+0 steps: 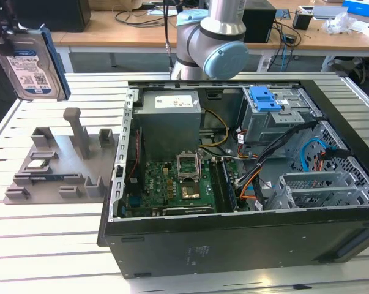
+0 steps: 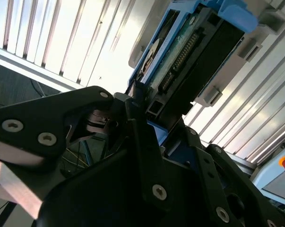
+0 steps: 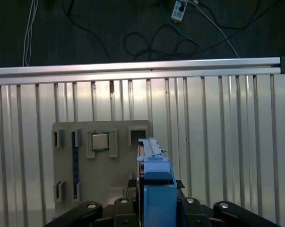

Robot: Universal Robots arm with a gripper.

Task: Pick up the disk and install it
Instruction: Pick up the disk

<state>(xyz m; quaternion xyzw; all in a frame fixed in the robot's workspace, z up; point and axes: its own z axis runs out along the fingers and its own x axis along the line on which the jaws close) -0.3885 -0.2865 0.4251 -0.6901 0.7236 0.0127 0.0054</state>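
While scanning from the near edge, found the large black metal computer case (image 1: 233, 245) lying open-sided on the slatted aluminium table (image 1: 49, 245), presumably for access from above. Further back, on the exterior view's left, passed the grey moulded plastic fixture tray (image 1: 55, 165) with a small square silver chip (image 1: 37, 164) seated in a pocket. Beyond it, far left, met the black gripper (image 3: 156, 210), jaws clamped in the first wrist view on the blue bracket of the flat rectangular silver metal disk (image 1: 34, 64), held on edge high above the table, likely for clearance. Judged it lifted, not installed: well apart from the blue-latched grey metal drive cage (image 1: 267, 101) at the case's far right.
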